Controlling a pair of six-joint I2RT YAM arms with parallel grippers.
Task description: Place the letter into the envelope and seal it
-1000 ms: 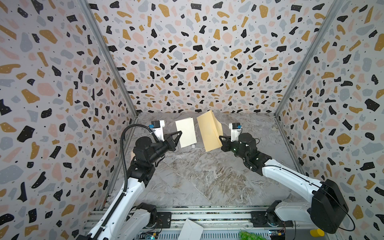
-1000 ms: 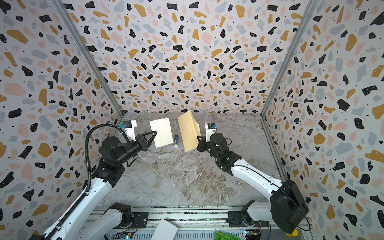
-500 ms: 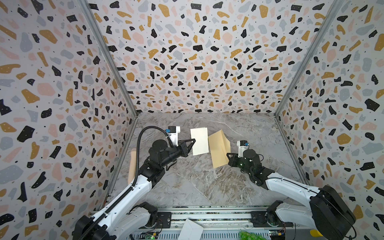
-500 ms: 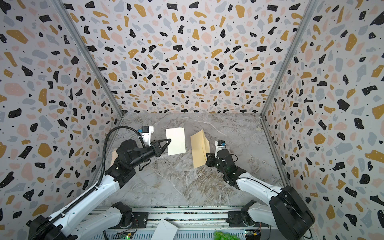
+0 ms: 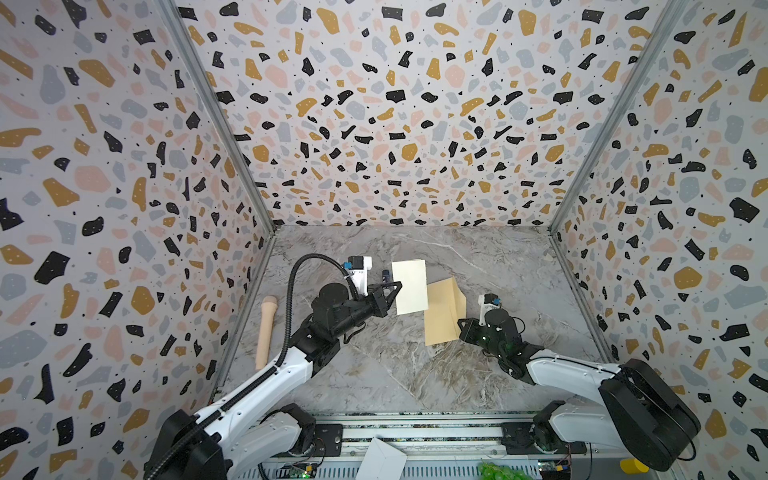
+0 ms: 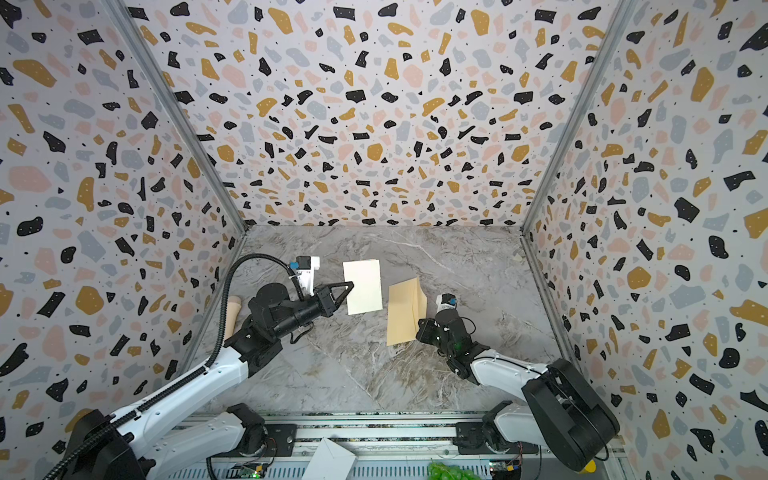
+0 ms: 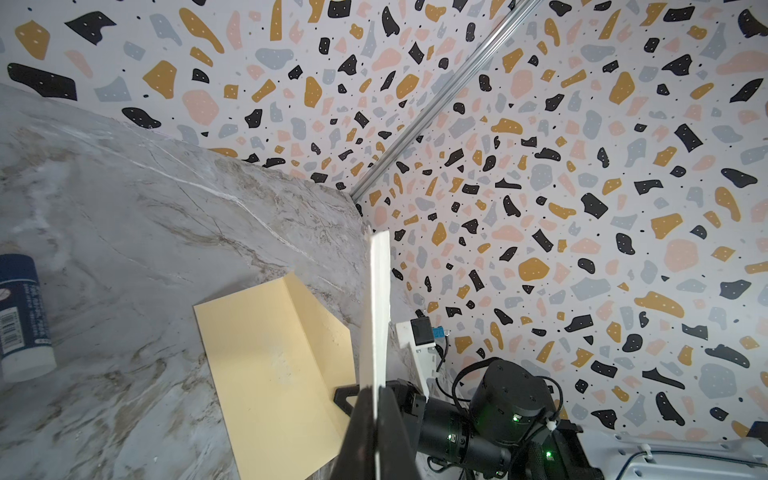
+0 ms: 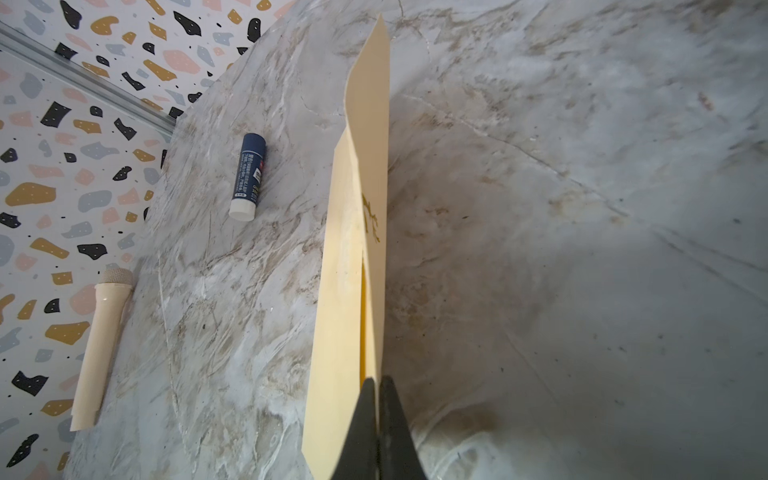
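A marbled tabletop [image 5: 415, 374] bears a blue glue stick [image 8: 248, 181], a beige microphone [image 5: 266, 332] at its edge.

— The letter [image 5: 410, 286]?
— A cream sheet, raised, its plain face showing in both top views and no print visible.
— The envelope [image 5: 442, 313]?
— Tan kraft, tilted, flap open, just beside the letter, not touching.

The envelope [image 5: 441, 316] is plain tan kraft with an ochre mark on its flap. Left of it in both top views, the letter [image 5: 410, 286] shows plain cream and the glue stick [image 8: 248, 181] is navy with a white end. The worktop [image 5: 399, 374] is grey marble, veined white and brown. The walls [image 5: 395, 116] are white terrazzo, flecked black, ochre, pink and grey.
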